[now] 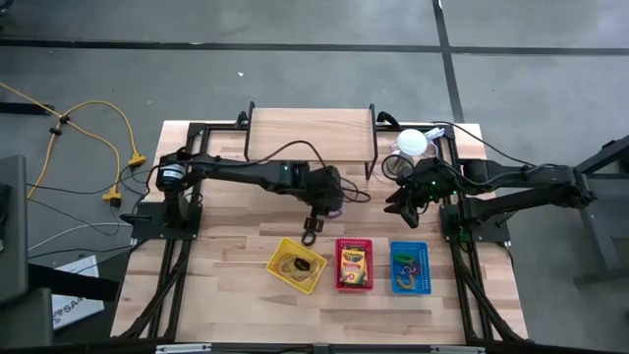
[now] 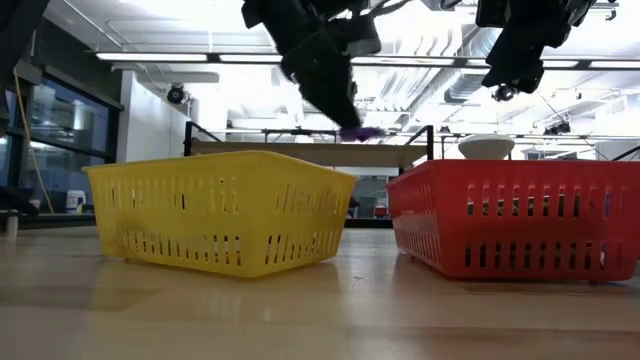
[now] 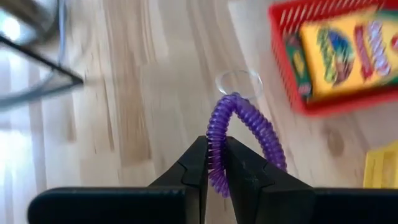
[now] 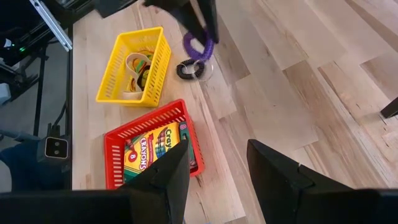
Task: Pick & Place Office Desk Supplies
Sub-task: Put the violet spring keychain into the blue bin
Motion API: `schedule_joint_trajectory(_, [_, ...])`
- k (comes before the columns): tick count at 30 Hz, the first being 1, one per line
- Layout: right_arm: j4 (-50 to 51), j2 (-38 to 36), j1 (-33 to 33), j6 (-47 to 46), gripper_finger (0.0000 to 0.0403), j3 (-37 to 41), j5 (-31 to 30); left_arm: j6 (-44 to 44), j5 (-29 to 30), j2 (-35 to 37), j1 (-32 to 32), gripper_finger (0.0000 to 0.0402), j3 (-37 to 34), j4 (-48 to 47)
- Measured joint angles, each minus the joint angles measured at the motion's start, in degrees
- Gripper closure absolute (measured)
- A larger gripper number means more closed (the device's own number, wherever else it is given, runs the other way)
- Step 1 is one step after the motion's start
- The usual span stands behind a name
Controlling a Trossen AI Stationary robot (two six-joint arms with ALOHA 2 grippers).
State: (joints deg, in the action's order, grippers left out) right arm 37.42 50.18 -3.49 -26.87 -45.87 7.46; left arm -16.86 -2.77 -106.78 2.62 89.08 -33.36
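Three baskets point(image 1: 353, 264) sat nearest me on the table point(image 1: 226, 246), sorted by kind. Beyond them my left gripper point(image 1: 311, 234) had its jaws pinched on a purple coil ring point(image 3: 245, 134), lifted clear, presumably for the blue basket point(image 1: 409, 267). My right gripper point(image 1: 405, 208) waited beyond, jaws apart, empty

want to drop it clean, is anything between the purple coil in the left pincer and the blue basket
The left pincer holds the purple coil above bare table, behind the yellow basket. The red basket with its crayon box sits between it and the blue basket, so carry the coil over that.
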Motion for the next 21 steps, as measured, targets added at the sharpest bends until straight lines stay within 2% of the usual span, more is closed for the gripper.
schedule_joint_trajectory(11, [0.0,0.0,0.0,0.0,0.0254,0.0,0.0,0.2,6.2,-0.1,-5.4,0.0364,0.0,11.6])
schedule_joint_trajectory(21, [0.0,0.0,0.0,0.0,0.0254,0.0,0.0,-2.7,6.3,-0.1,-7.0,0.0364,0.0,17.2])
